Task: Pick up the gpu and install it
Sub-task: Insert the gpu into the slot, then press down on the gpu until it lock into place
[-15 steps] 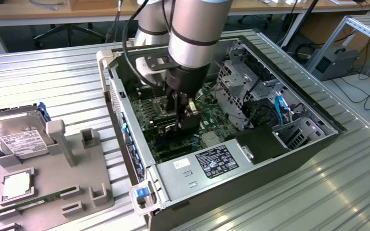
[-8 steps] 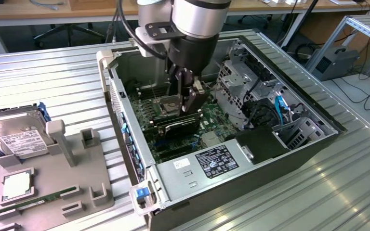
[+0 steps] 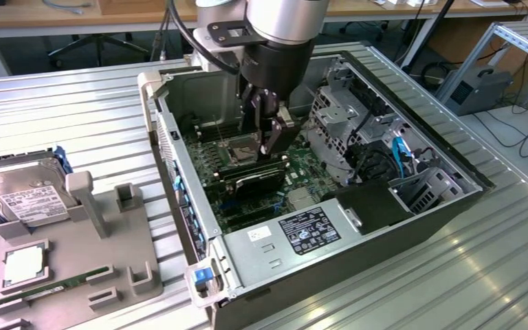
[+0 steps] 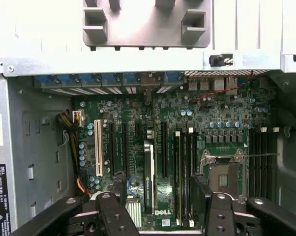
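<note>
Hovering open pincer straddling gpu edges inside case

Computer case: bare matt sheet metal; motherboard: dark green glossy board; gripper: matt black fingers; holder tray: dull grey plastic; table: ribbed aluminium

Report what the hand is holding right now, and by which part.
Nothing is held. The hand is open, straddling the gpu, which stands on the motherboard, with a gap on each side.

hard drive upright in grey holder | CPU chip flat | RAM stick slotted
</note>
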`<state>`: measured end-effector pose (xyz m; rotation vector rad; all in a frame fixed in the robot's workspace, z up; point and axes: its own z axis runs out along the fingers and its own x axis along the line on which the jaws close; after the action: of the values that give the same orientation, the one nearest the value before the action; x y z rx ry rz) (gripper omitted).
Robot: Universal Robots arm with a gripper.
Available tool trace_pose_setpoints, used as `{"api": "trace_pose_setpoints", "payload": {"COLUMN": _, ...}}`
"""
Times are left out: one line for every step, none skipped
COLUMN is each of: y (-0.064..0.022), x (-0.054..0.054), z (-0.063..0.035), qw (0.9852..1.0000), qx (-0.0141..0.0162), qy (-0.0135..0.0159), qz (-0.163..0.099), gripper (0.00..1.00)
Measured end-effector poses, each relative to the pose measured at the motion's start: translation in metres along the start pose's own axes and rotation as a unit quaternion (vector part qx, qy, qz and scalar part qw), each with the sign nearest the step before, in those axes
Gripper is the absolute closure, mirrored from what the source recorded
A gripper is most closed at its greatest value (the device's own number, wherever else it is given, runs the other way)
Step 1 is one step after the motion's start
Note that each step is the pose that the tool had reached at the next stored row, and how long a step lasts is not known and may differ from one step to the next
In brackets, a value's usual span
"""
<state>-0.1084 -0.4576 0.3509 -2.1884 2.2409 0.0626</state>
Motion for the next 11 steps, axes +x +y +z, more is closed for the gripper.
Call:
{"api": "trace_pose_setpoints", "payload": {"y": 0.0, "x": 0.0, "z": 0.0001, "qw": 1.0, "qx": 0.0001, "qy": -0.0001, "qz": 0.0, "gripper": 0.36}}
{"api": "trace_pose_setpoints", "payload": {"y": 0.0, "x": 0.0, "z": 0.0001, "qw": 1.0, "qx": 0.0001, "qy": -0.0001, "qz": 0.0, "gripper": 0.36}}
{"api": "trace_pose_setpoints", "payload": {"y": 0.0, "x": 0.0, "z": 0.0001, "qw": 1.0, "qx": 0.0001, "qy": -0.0001, "qz": 0.0, "gripper": 0.36}}
{"api": "trace_pose_setpoints", "payload": {"y": 0.0, "x": 0.0, "z": 0.0001, "qw": 1.0, "qx": 0.0001, "qy": -0.0001, "qz": 0.0, "gripper": 0.36}}
{"api": "trace_pose_setpoints", "payload": {"y": 0.0, "x": 0.0, "z": 0.0, "qw": 1.0, "qx": 0.0, "qy": -0.0001, "qz": 0.0, "gripper": 0.36}}
{"api": "trace_pose_setpoints", "payload": {"y": 0.0, "x": 0.0, "z": 0.0, "qw": 1.0, "qx": 0.0, "qy": -0.0001, "qz": 0.0, "gripper": 0.36}}
{"api": "trace_pose_setpoints", "payload": {"y": 0.0, "x": 0.0, "z": 0.0, "qw": 1.0, "qx": 0.0, "qy": -0.0001, "qz": 0.0, "gripper": 0.36}}
{"api": "trace_pose_setpoints", "payload": {"y": 0.0, "x": 0.0, "z": 0.0, "qw": 1.0, "qx": 0.0, "qy": 0.0, "qz": 0.0, "gripper": 0.36}}
{"api": "trace_pose_setpoints", "payload": {"y": 0.0, "x": 0.0, "z": 0.0, "qw": 1.0, "qx": 0.0, "qy": -0.0001, "qz": 0.0, "gripper": 0.36}}
{"api": "trace_pose_setpoints", "payload": {"y": 0.0, "x": 0.0, "z": 0.0, "qw": 1.0, "qx": 0.0, "qy": 0.0, "qz": 0.0, "gripper": 0.36}}
{"api": "trace_pose_setpoints", "payload": {"y": 0.0, "x": 0.0, "z": 0.0, "qw": 1.0, "qx": 0.0, "qy": 0.0, "qz": 0.0, "gripper": 0.36}}
